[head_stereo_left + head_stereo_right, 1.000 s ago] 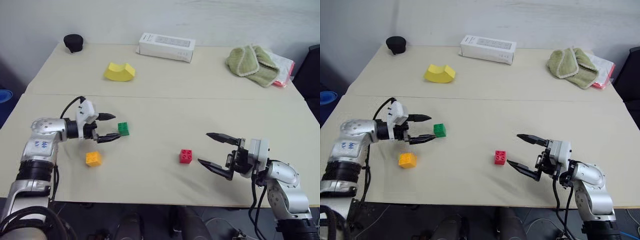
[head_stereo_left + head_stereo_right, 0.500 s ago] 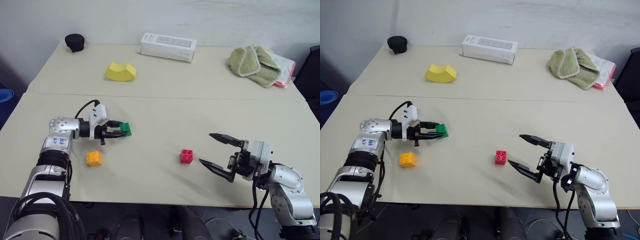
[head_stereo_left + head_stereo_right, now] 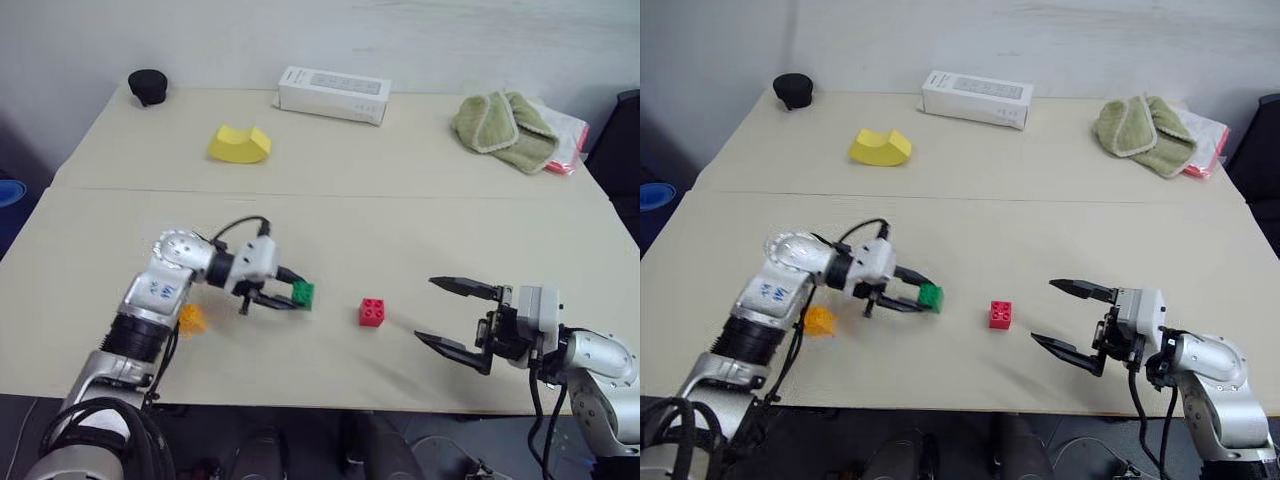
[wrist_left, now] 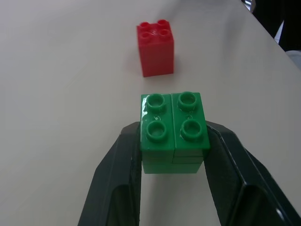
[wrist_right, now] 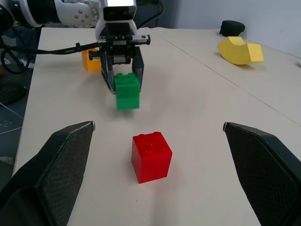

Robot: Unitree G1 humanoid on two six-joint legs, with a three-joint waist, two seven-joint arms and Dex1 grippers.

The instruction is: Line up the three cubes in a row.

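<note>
My left gripper is shut on the green cube, which hangs studs-up just above the table, a short way left of the red cube. The red cube stands alone near the table's front middle. The orange-yellow cube lies further left, partly hidden behind my left forearm. To the right of the red cube my right gripper is open and empty, pointing toward it with a clear gap between them.
At the back of the table lie a yellow arch-shaped foam block, a white box, a black object and a green cloth over a pink packet. A seam crosses the table's middle.
My left gripper closed on the green cube and carried it to the right and nearer the front edge, toward the red cube. The right gripper stayed open and drifted slightly right.
</note>
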